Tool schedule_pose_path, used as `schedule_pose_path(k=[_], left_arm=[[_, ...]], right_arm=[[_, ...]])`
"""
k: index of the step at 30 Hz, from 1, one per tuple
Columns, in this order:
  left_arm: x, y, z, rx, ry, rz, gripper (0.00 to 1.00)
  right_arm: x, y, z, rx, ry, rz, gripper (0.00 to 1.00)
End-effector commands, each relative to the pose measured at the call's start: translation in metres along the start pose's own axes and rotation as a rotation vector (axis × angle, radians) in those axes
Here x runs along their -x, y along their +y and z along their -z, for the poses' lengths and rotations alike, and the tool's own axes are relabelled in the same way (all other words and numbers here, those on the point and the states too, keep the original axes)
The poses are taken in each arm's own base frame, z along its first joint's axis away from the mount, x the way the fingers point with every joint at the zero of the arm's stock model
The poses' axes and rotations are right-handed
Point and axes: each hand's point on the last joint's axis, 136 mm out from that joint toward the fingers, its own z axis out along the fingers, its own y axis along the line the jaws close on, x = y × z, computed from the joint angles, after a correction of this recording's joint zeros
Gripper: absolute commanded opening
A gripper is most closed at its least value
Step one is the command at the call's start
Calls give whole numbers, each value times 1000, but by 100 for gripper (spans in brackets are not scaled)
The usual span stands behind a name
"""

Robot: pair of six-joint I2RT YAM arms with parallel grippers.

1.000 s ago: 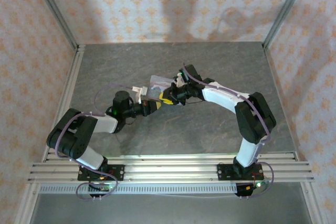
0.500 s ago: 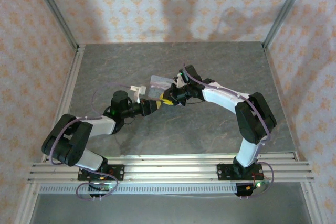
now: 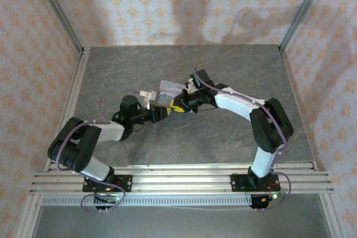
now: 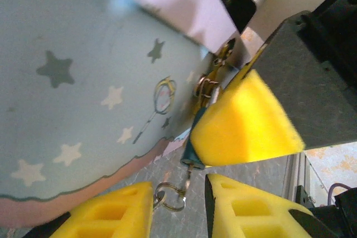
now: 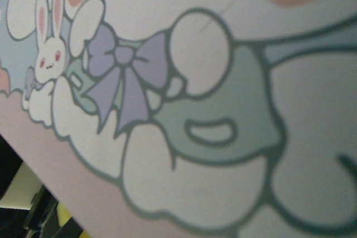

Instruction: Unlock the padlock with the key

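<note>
**Item 1, left gripper** (image 3: 161,113): reaches from the near-left corner toward mid-bench. Its yellow foam fingers (image 4: 114,213) stand apart and grip nothing.

**Item 2, key** (image 4: 188,178): slim metal shaft, apparently seated in the underside of the padlock. Its split ring (image 4: 170,196) hangs in the gap between the left fingers, at the edge of the left-hand one.

**Item 3, padlock** (image 4: 192,143): tiny blue body hanging from the hasp (image 4: 209,85) on the tin, at mid-bench. It lies just beyond the left fingertips and is half hidden.

**Item 4, tin** (image 4: 83,82): pastel blue with stars and a pink band. It stands near the middle of the bench (image 3: 234,71).

**Item 5, right gripper** (image 3: 179,105): comes in from the right-edge side. One yellow pad (image 4: 245,121) lies against the padlock; whether the jaws clamp it cannot be told.

**Handling note (judgement):** the step in hand is gripping and turning the key.
- Ease the left fingers forward so they close on the key's head, not the loose ring, which would swivel and pass no twist.
- Rotate about the shaft's own axis.
- Brace the padlock with the right arm.
</note>
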Motion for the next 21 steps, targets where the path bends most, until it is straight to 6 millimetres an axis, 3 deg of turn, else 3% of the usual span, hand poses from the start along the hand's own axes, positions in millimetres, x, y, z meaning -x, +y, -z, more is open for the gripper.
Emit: schedule_pose_path(k=[1,3,9,21], left_arm=[[15,-5,-4,-33,-32,-44,30],[15,-5,-5,-39,-33,-40,30],[18,-6,-7,-52,-36,-37,15],[13,-5,-12,-72,-33,12,9]], right_arm=[[-4,8,7,23,13,-2,0],[-3,8,6,26,15,-3,0],[-4,4,3,22,21,-11,0],[-2,-7,-12,50,15,-60,0]])
